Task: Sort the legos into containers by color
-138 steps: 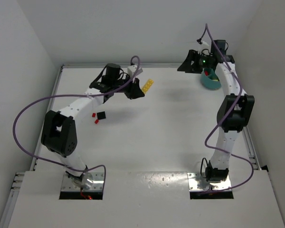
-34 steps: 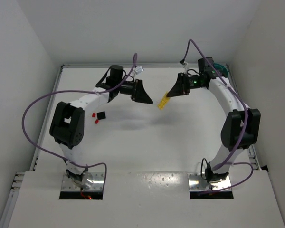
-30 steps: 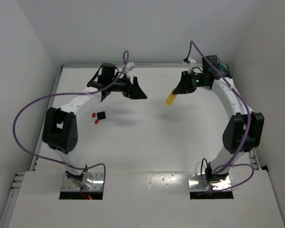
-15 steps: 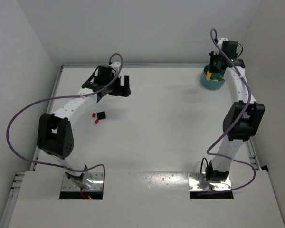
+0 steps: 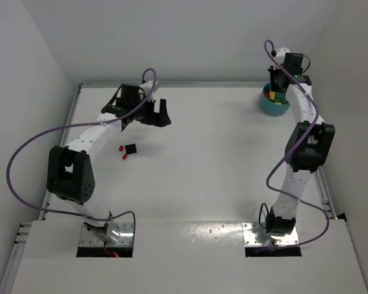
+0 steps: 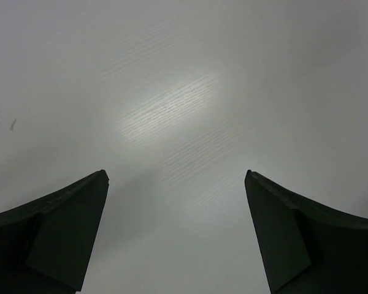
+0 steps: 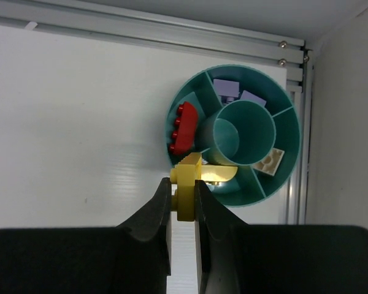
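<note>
Holding a yellow lego [image 7: 187, 173] above the teal bowl [image 5: 276, 109]
Top: hovering the right end effector [image 5: 275, 86] over the teal bowl, far-right corner. Left wrist: spreading the left end effector [image 6: 176, 177] wide, empty. Right wrist: pinching the yellow lego narrowly, long axis along the fingers, pointing toward the bowl's near rim.

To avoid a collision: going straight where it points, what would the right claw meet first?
Probably the near rim of the round teal plastic bowl, beyond the yellow plastic brick that claw grips; depth is unclear.

Yellow brick [image 7: 188, 168] lower end hidden inside right pincer [image 7: 183, 187]; left pincer [image 6: 175, 173] base cropped.
</note>
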Tool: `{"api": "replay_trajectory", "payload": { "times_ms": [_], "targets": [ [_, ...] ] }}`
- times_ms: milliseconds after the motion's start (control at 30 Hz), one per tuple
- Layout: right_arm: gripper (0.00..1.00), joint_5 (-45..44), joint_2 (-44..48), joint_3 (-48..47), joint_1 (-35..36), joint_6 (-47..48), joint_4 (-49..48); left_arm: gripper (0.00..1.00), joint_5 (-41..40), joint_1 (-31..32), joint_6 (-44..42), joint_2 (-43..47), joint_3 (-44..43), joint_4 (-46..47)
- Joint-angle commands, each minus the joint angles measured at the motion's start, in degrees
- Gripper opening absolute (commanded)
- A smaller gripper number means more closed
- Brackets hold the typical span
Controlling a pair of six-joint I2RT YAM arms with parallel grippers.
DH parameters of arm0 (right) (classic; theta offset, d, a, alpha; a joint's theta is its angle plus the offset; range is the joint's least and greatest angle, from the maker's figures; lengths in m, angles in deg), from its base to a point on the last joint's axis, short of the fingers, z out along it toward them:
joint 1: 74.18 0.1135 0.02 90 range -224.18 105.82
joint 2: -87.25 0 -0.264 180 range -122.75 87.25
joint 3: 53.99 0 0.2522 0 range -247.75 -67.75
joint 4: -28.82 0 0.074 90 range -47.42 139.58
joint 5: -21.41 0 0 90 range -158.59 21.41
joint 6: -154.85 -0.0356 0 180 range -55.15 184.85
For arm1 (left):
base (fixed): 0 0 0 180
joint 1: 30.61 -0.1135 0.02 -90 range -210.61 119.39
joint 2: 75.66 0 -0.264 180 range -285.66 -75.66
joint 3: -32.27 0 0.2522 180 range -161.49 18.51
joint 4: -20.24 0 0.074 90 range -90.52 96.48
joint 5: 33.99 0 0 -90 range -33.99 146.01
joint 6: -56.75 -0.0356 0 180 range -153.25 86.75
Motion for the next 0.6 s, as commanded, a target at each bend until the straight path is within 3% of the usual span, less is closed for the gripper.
{"api": "replay_trajectory", "payload": {
  "times_ms": [0,567],
  "targets": [
    [0.0,-0.4,0.2,-3.0,-0.9,5.4,-4.1,1.0,3.1,-0.5,-1.1,-0.4,-1.2,0.3],
    [0.04,3.1,-0.5,-4.9,-2.5,13.4,-0.7,1.0,5.8,-0.5,-1.6,-2.7,-2.8,-0.2]
  ]
}}
